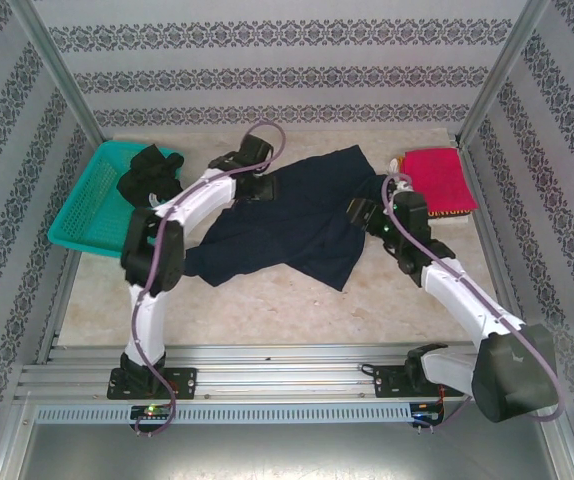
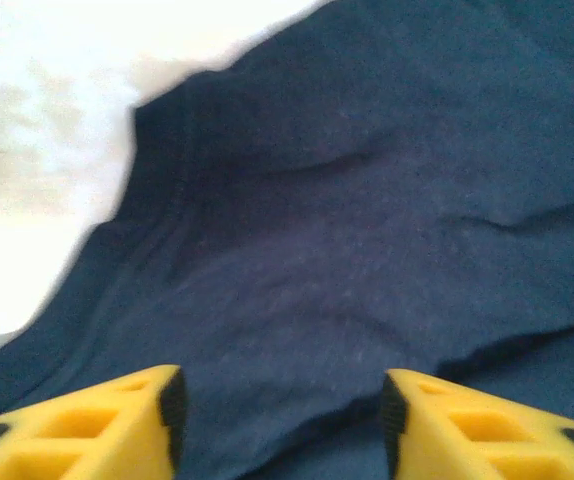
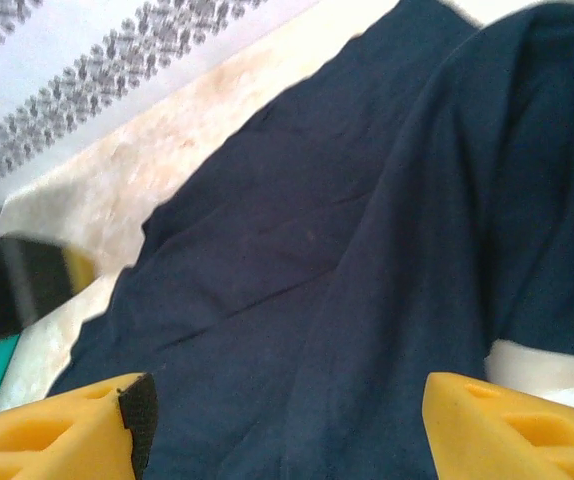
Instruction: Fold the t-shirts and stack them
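- The navy t-shirt [image 1: 297,225] lies in the middle of the table [image 1: 267,310], mostly spread out but rumpled. It's soft matte cloth with shallow creases, and one flap is folded over on the right side.
- The left gripper [image 1: 259,186] is over the far-left edge of that shirt. In the left wrist view [image 2: 282,425] its chunky yellow fingers [image 2: 87,430] (cut-out plastic with black pads on the inner faces) are moderately apart, with only navy cloth under the gap and nothing pinched.
- The right gripper [image 1: 360,212] sits at the shirt's right edge. In the right wrist view [image 3: 287,425] its jaws are spread wide over the fabric and aren't holding anything either.
- The pinkish-red t-shirt [image 1: 437,178] is folded into a neat rectangle at the far-right corner, well apart from the navy one.
- It rests on a dark layer [image 1: 454,213] poking out at the near edge. That layer has some yellowish marks, too small to read.
- The teal basket [image 1: 82,210] sits far left. It's rectangular plastic mesh, with the black t-shirt [image 1: 150,172] lumped in its far corner.
- The tabletop looks like pale marbled stone, beige and blotchy.
- The walls [image 1: 267,80] are white with dark ornamental bands.
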Controlling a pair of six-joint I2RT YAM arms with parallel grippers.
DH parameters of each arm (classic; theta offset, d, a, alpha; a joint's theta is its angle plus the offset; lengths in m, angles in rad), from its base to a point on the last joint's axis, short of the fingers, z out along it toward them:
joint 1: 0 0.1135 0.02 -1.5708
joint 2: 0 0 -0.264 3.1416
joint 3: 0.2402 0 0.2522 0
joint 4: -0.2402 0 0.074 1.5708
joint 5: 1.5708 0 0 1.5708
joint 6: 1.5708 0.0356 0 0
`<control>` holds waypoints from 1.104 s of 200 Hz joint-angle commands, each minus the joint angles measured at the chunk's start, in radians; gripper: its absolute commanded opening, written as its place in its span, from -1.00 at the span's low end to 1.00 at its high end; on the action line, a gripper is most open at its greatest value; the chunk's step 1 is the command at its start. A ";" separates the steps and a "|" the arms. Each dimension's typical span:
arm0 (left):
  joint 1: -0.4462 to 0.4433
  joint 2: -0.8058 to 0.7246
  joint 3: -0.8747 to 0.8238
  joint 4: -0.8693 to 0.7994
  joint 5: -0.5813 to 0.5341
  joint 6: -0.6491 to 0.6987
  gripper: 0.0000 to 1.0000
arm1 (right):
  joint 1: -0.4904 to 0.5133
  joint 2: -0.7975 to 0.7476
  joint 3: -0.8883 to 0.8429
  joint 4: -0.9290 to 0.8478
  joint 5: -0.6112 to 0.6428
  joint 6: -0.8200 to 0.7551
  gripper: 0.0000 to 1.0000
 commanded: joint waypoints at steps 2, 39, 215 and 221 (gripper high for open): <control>0.001 0.163 0.218 -0.100 0.085 0.058 -0.10 | 0.069 0.059 -0.021 0.036 0.050 0.038 0.40; 0.013 0.400 0.522 -0.253 0.096 0.033 -0.33 | 0.154 0.134 -0.042 0.045 0.033 0.124 0.15; 0.247 0.323 0.207 -0.116 0.102 -0.160 -0.45 | 0.324 0.422 0.160 -0.113 0.110 -0.049 -0.04; 0.249 0.323 0.204 -0.115 0.104 -0.160 -0.45 | 0.343 0.433 0.180 -0.127 0.130 -0.070 -0.02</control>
